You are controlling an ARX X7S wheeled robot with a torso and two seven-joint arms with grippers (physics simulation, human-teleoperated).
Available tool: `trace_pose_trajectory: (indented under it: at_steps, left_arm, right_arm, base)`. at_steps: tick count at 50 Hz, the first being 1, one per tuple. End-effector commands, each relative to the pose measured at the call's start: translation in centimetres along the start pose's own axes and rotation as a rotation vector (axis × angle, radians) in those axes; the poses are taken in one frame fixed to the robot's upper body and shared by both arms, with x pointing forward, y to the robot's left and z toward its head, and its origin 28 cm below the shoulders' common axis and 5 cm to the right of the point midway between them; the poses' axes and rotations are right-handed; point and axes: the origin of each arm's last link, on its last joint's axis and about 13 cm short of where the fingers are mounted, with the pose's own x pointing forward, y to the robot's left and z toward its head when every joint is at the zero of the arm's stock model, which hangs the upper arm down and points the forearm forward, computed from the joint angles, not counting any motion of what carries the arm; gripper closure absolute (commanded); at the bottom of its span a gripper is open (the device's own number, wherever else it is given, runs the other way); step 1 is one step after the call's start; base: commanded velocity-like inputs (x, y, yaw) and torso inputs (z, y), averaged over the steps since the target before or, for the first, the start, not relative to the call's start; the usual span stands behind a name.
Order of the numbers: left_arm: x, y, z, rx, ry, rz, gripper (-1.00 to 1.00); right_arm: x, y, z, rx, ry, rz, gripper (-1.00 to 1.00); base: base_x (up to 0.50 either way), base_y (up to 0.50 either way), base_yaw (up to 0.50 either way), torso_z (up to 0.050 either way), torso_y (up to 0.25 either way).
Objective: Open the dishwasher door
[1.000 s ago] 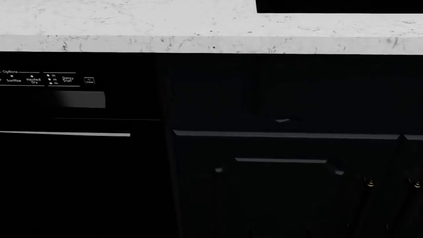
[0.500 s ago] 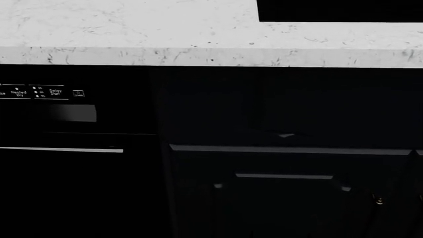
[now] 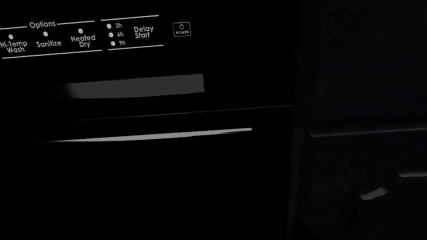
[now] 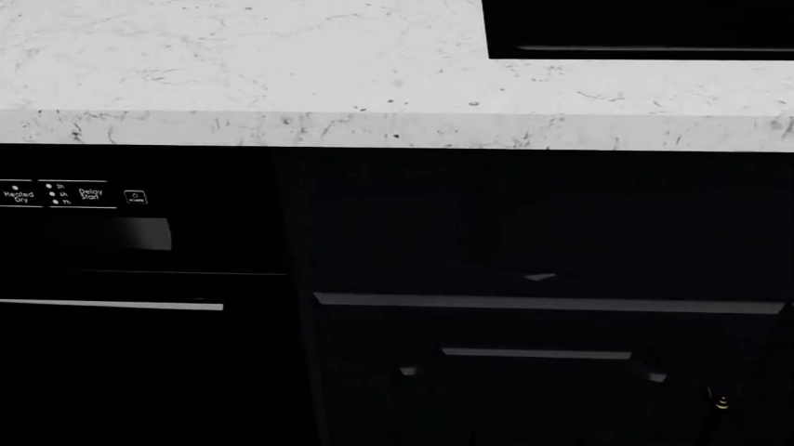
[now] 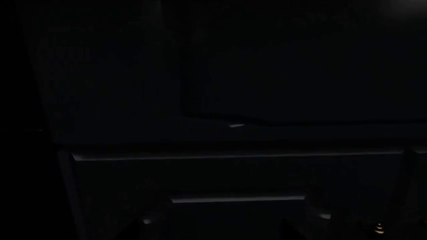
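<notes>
black dishwasher door (image 4: 125, 353) stands upright and shut, its handle (image 4: 112, 305) horizontal.

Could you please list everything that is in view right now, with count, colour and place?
dishwasher door: one, glossy black, shut, under the countertop at the head view's left.
bar handle: one, silver, horizontal, across the door below the display window.
display window: one, grey, between the control labels and the handle.
control labels: one row, white, along the door's top; they read Hi-Temp Wash, Sanitize, Heated Dry, Delay Start, Power.
countertop: one, white marbled, across the top of the head view.
cooktop: one, black, set in the countertop at the far right.
cabinet front: one, dark, framed, right of the dishwasher.
Robot's claws: neither can be made out in any view.
</notes>
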Motion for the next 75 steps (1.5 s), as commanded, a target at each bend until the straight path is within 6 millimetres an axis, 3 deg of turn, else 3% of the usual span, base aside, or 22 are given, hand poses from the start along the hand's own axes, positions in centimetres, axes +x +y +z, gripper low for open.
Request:
trace_pose_trajectory:
  at_steps: [1,12,25,41,75]
  left_arm:
    - [0.0,2.2,0.5,0.395,0.079,-0.003,-1.00]
    - [0.0,4.7,2.4,0.886,0.091,0.006,-1.00]
    - [2.2,6.3,4.8,1.220,0.144,-0.059,-1.00]
    - [6.4,6.6,5.7,1.339,0.207,-0.162,-1.00]
    - [14.7,7.3,5.4,1.511,0.258,-0.143,-1.00]
  right_arm:
    - [-0.1,0.0,0.1,0.008,0.001,0.009,-1.00]
    - [0.0,0.1,0.2,0.006,-0.001,0.014,-1.00]
    - [-0.2,0.0,0.0,0.013,0.002,0.010,-1.00]
    - [-0.3,-0.2,0.1,0.022,0.000,0.003,-1.00]
    - [0.0,-0.7,0.2,0.022,-0.006,-0.026,-1.00]
  base:
    - [0.00,0.00,0.00,0.000,0.000]
    - [0.00,0.00,0.00,0.000,0.000]
    - [0.00,0.00,0.00,0.000,0.000]
    - [0.00,0.00,0.00,0.000,0.000]
    - [0.00,0.00,0.00,0.000,0.000]
